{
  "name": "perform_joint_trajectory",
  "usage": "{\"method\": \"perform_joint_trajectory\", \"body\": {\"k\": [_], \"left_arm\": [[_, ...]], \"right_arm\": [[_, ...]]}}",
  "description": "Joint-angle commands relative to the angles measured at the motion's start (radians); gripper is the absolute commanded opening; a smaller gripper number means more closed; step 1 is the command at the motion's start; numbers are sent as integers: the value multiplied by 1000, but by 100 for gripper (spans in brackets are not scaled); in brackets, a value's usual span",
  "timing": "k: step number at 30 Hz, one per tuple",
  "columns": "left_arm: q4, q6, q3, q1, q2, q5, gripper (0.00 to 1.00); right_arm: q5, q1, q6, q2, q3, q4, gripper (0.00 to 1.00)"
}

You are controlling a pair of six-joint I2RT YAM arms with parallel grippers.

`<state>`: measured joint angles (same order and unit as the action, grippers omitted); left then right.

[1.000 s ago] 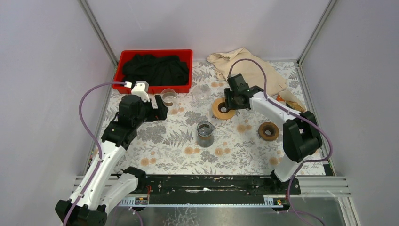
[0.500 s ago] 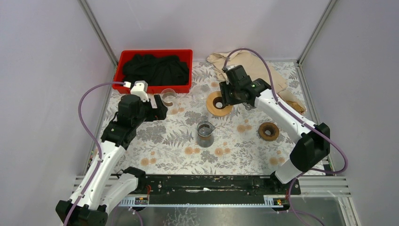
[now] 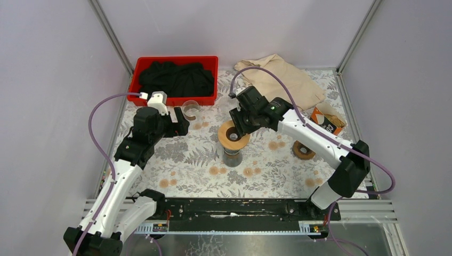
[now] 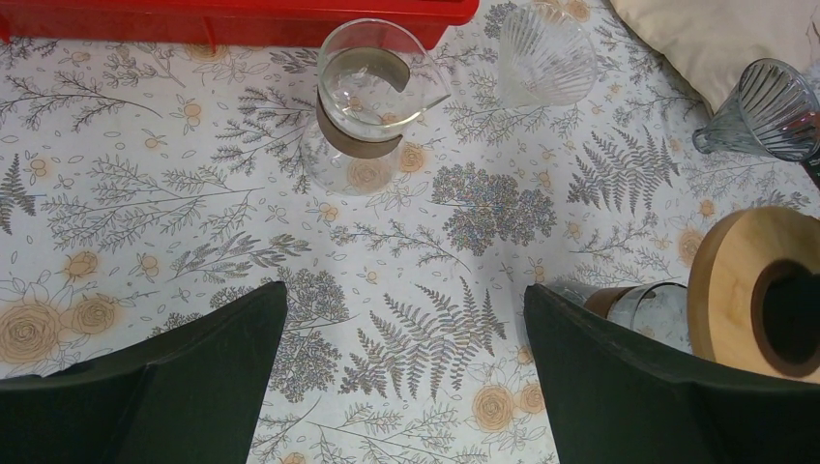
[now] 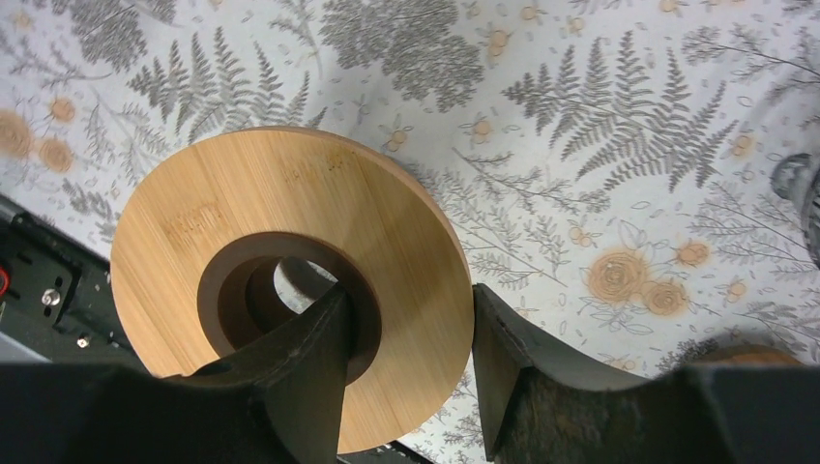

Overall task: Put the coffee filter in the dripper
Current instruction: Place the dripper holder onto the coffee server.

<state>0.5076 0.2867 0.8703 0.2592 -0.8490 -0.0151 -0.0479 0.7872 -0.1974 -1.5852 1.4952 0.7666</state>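
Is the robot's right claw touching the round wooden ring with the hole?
Touching. The right wrist view shows the right gripper pinching the round wooden ring: one finger is inside its dark hole, and the other is pressed against its outer edge.

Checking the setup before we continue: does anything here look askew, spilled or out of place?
No spill or damage shows. The wooden ring hangs tilted in the right gripper above the glass carafe, one finger through its hole, not seated.
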Motion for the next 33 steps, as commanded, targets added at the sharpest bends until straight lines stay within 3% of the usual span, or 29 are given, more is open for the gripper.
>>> {"method": "perform_joint_trajectory", "body": {"k": [1, 33], "left_arm": [[-69, -4, -8, -12, -3, -16, 100], [-100, -16, -25, -20, 33, -66, 100]], "right_arm": [[24, 41, 23, -2, 42, -12, 29], [-16, 79, 24, -55, -98, -121, 35]]}}
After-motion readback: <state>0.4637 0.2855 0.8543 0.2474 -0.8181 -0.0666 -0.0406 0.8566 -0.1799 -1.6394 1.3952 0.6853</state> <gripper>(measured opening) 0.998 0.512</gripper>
